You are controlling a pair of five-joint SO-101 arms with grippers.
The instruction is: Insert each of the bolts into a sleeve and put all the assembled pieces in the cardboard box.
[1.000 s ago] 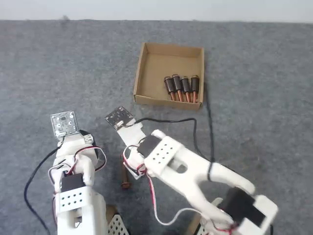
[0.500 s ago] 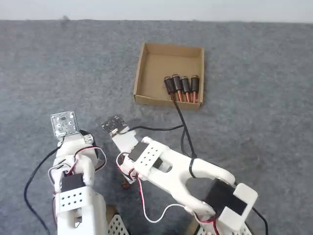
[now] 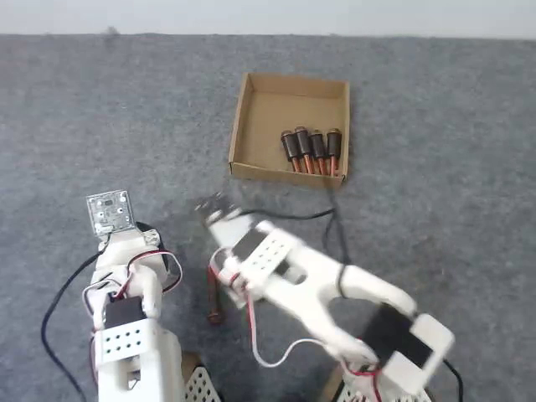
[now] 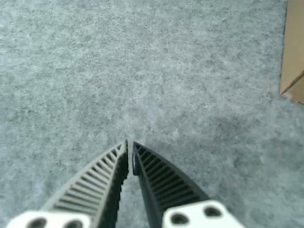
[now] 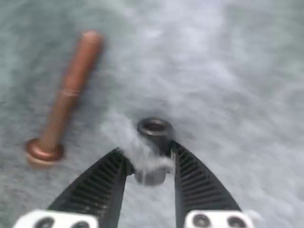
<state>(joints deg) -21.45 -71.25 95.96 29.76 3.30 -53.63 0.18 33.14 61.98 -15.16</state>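
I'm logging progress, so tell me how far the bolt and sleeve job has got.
Done: four assembled pieces lie in the cardboard box. In hand: the right pincer is closing on a sleeve. Left: one bolt lies loose beside it, not yet in the sleeve; that pair must then go into the box. The left pincer is shut and empty.

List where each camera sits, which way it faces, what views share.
High view: fixed above the table, looking down; left arm, right arm, cardboard box with four assembled pieces, loose bolt.
Left wrist view: on the left arm, looking along the shut left gripper at table and a box corner.
Right wrist view: on the right arm, looking down past the right gripper, closing on a sleeve, bolt beside.
Shared: bolt, high and right wrist; box, high and left wrist.
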